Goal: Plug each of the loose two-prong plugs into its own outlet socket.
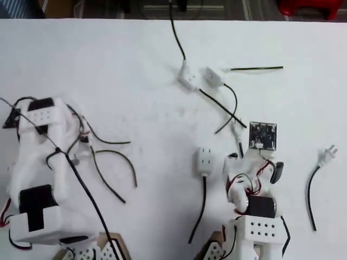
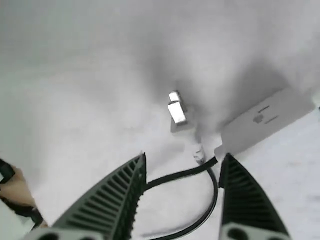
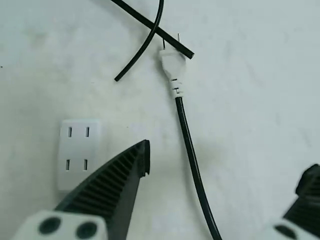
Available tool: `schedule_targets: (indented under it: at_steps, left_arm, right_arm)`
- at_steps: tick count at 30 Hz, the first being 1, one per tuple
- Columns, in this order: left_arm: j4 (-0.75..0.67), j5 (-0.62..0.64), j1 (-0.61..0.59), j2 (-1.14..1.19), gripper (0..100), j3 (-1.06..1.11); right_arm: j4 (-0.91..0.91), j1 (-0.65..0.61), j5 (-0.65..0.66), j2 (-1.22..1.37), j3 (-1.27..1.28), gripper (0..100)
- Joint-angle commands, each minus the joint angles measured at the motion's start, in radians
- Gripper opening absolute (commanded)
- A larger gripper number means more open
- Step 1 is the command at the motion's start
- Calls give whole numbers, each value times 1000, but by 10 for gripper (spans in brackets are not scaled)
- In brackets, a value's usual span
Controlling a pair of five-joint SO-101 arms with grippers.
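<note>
Two plugs look seated already. The white two-prong plug on a black cord point(image 3: 171, 65) lies loose on the white table point(image 3: 260, 75), near the white plastic outlet block point(image 3: 79, 152), whose slots are empty. The right gripper point(image 3: 227, 160) is held with fingers point(image 3: 125, 175) apart, gripping nothing (the cord only passes below). The left gripper point(image 2: 185, 159) is likewise spread over a second white plug point(image 2: 176, 112) beside a flat white outlet point(image 2: 270, 117). A third loose plug point(image 1: 328, 154) lies well apart. Judged so, part of the inserting is done.

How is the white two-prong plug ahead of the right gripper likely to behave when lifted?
The white two-prong plug looks small and rigid, so probably light. Its black cord bends gently, so it would likely trail limply and tug the plug.
</note>
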Motion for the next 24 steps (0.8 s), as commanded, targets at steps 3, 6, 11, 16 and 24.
schedule_targets:
  at_steps: [3, 6, 11, 16, 24]
  left_arm:
    - [-213, 89, 53, -4, 238, 112]
    - [-272, 89, 47, -5, 238, 143]
    - [-275, 92, 5, -4, 238, 147]
    - [-367, 87, -19, 22, 238, 189]
    - [-288, 26, -15, 143, 203, 84]
  right_arm:
    - [-18, -12, 9, -8, -3, 440]
    - [-18, -12, 11, -8, 2, 440]
    - [-18, -15, 11, -8, 2, 440]
    - [-18, -15, 11, -8, 2, 440]
    - [-18, -15, 11, -8, 2, 440]
